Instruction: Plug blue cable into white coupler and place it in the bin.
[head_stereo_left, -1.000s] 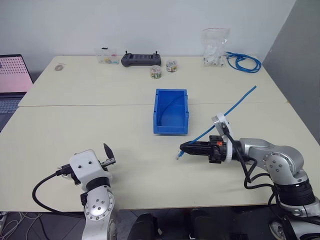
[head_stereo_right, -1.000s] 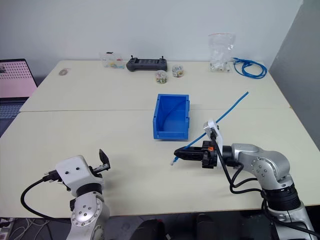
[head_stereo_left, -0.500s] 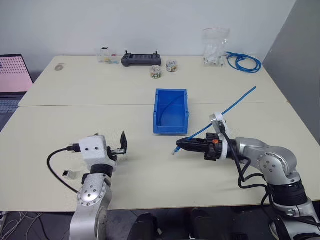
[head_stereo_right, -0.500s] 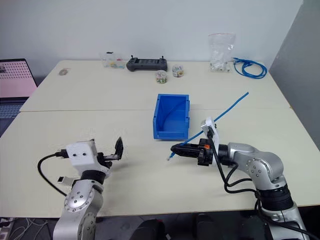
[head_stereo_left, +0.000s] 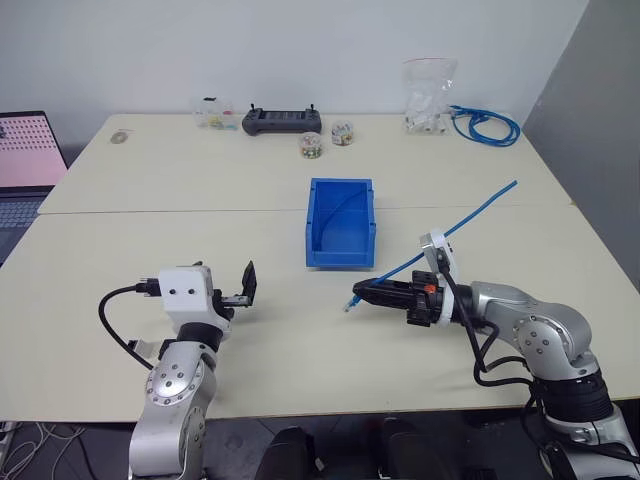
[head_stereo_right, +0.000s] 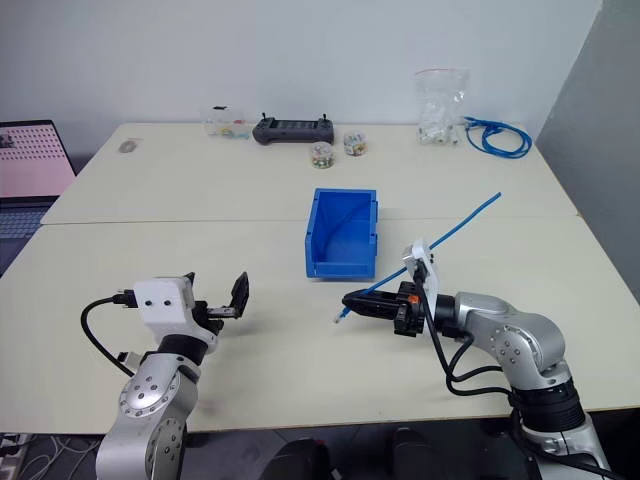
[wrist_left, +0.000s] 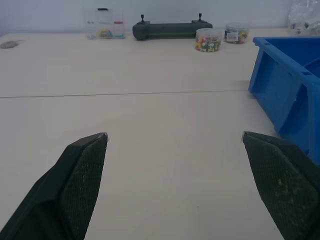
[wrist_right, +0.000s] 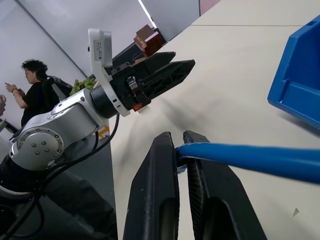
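My right gripper (head_stereo_left: 357, 296) hovers level over the table just right of the bin's front, shut on the blue cable (head_stereo_left: 460, 225). The cable's clear plug (head_stereo_left: 349, 306) sticks out past the fingertips, and the rest slants up and back to the right. The bright-blue bin (head_stereo_left: 342, 258) stands at mid-table. My left gripper (head_stereo_left: 246, 290) is open and empty, held level and pointing toward the far edge, with wide-spread fingers (wrist_left: 82, 172). A small white block, apparently the white coupler (head_stereo_right: 124, 356), lies on the table beside the left arm, partly hidden.
Along the far edge sit a black controller (head_stereo_left: 282, 119), two bead jars (head_stereo_left: 311, 144), a small clear box (head_stereo_left: 213, 112), a plastic bag (head_stereo_left: 430, 95) and a coiled blue cable (head_stereo_left: 487, 125). A laptop (head_stereo_left: 28, 150) stands at the left. A person (wrist_right: 31, 95) stands in the background.
My left gripper has risen and swung round from the front table edge to point forward toward the far edge, still open. The right gripper keeps its hold and place.
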